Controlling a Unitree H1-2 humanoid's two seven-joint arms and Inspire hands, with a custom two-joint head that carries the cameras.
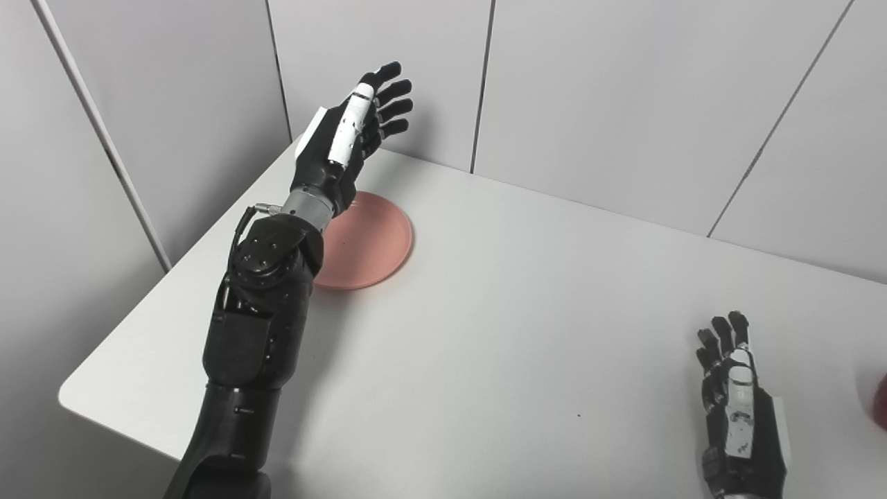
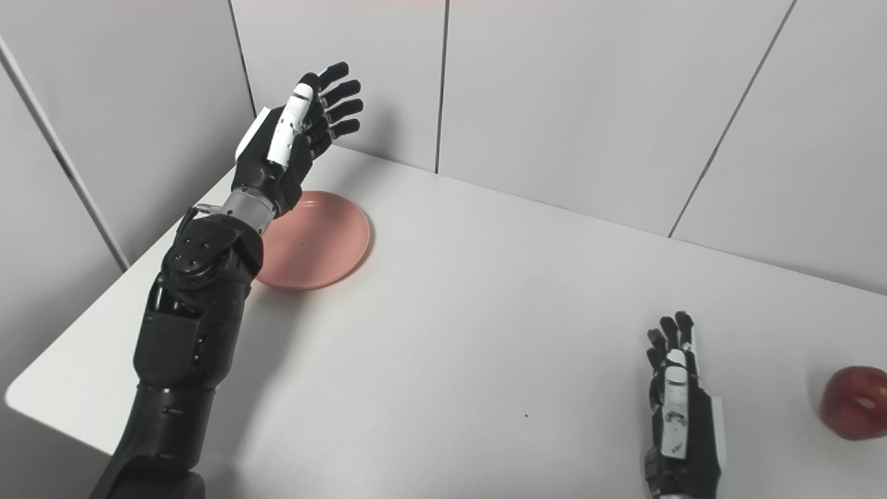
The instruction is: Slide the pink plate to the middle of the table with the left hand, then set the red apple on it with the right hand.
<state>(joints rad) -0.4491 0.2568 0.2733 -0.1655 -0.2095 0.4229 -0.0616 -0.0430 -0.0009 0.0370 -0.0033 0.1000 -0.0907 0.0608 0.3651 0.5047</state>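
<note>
The left hand hangs raised with fingers spread and empty beyond the pink plate at the desk's far left corner, seemingly poised to drag it centreward, while the right hand waits open beside the red apple.

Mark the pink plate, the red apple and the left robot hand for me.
pink plate (image 2: 326, 242), right eye view, on the bare centre of its face.
red apple (image 2: 854, 402), right eye view, on the middle of its visible side.
left robot hand (image 1: 350, 135), left eye view, on the middle of the raised, open hand.
</note>
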